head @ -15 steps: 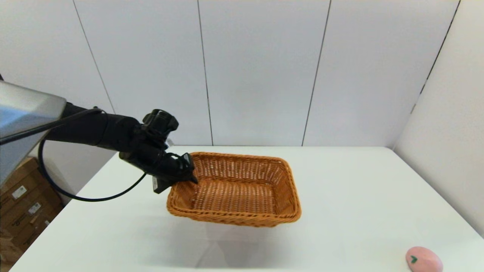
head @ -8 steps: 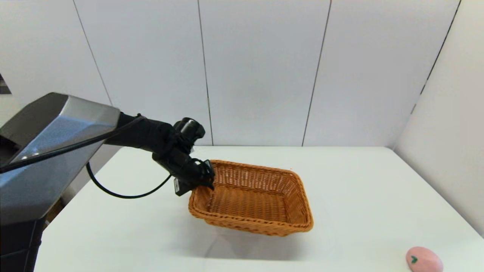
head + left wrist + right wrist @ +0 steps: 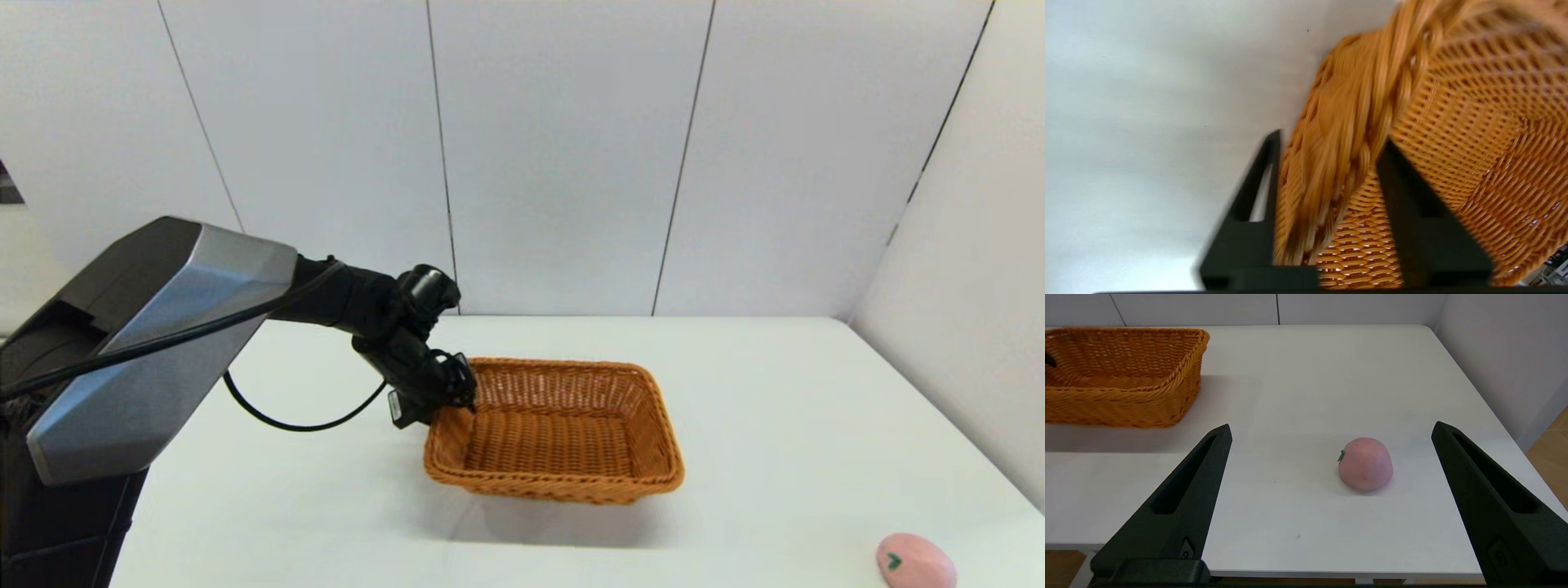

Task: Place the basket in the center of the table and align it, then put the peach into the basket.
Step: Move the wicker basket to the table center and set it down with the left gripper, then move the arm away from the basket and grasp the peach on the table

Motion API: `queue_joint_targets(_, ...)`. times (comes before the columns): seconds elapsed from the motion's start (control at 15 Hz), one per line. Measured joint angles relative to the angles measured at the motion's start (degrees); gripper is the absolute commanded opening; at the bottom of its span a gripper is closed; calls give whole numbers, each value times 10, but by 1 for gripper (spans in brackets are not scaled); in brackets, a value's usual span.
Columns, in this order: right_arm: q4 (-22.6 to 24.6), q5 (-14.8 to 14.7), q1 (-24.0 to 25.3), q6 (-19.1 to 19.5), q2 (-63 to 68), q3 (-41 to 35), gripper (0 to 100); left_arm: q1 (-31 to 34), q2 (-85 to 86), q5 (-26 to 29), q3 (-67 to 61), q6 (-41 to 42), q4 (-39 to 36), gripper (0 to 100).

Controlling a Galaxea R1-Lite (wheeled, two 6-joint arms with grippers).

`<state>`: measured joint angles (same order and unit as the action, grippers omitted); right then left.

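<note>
The orange-brown woven basket (image 3: 555,429) sits squarely near the middle of the white table (image 3: 775,425), its shadow just below it; I cannot tell whether it touches the top. My left gripper (image 3: 457,400) is shut on the basket's braided rim at its left rear corner; in the left wrist view the rim (image 3: 1347,122) fills the gap of the left gripper (image 3: 1329,139). The pale pink peach (image 3: 914,562) lies at the table's near right corner. My right gripper (image 3: 1333,426) stands open just before the peach (image 3: 1365,463), apart from it, with the basket (image 3: 1122,375) farther off.
The left arm's large grey link (image 3: 163,327) and a looping black cable (image 3: 302,423) fill the left side. White wall panels close the back and right. The table's near edge (image 3: 1290,575) runs just under my right gripper, wooden floor beyond.
My left arm has carried the basket to the right and lower, and the basket has turned from skewed and tilted to level and square. The peach has not moved.
</note>
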<state>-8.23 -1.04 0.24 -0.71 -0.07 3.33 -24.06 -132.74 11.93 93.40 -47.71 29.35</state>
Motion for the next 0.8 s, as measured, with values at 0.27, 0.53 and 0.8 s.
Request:
queue_joint_targets(0.27,1,0,0,0,0,0,100,2,11,0,-2,1,1,100)
queue_joint_targets(0.53,2,0,0,-1,0,-1,100,38,81,-1,-4,31,31,100)
queue_joint_targets(0.8,2,0,0,-1,0,-1,100,106,212,-3,-30,110,93,100)
